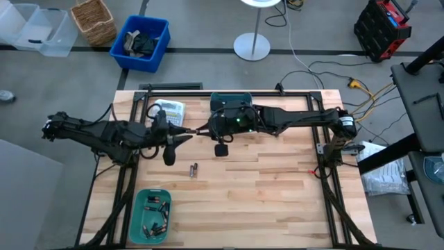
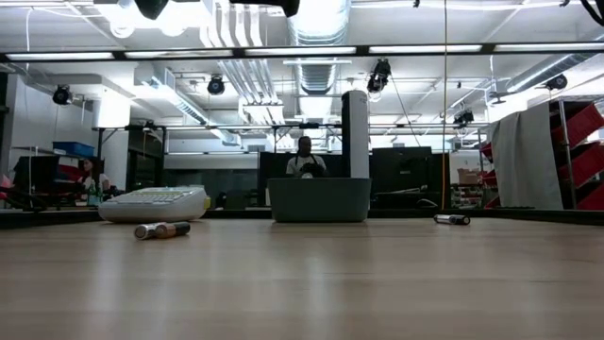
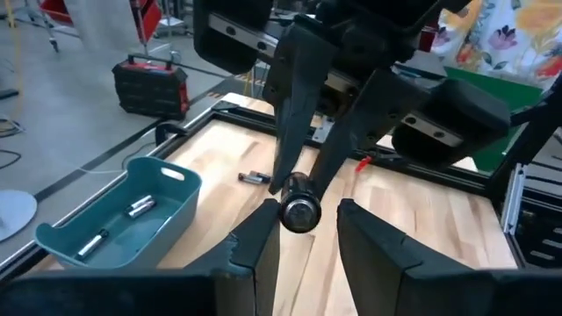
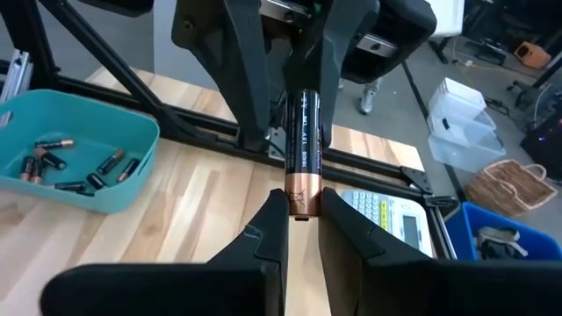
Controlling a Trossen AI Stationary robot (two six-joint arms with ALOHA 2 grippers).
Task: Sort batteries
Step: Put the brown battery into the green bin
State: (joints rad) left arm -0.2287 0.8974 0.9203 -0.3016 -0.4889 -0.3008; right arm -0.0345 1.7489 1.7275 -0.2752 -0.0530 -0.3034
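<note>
A black battery with a copper end (image 4: 300, 132) hangs in the air over the table's middle, level between my two grippers. My right gripper (image 4: 299, 200) (image 1: 203, 130) is shut on it. My left gripper (image 3: 303, 218) (image 1: 189, 135) faces it from the table's left and is open. Its fingers stand on either side of the battery's near end (image 3: 300, 211), with small gaps showing. Two more batteries (image 1: 193, 169) lie on the wood nearer the front. Another one (image 3: 255, 177) lies on the table by itself. My right gripper pinches the battery's copper end (image 4: 299, 186) between its two fingers. The fingers come level from the table's right and lie along the battery. The battery juts out level toward my left gripper, lifted clear of the table.
A teal bin (image 1: 230, 101) at the far middle holds a few batteries (image 3: 132, 211). A second teal bin (image 1: 151, 217) at the near left holds several. A white label-maker (image 1: 170, 111) lies at the far left. Bare wood lies to the right and front.
</note>
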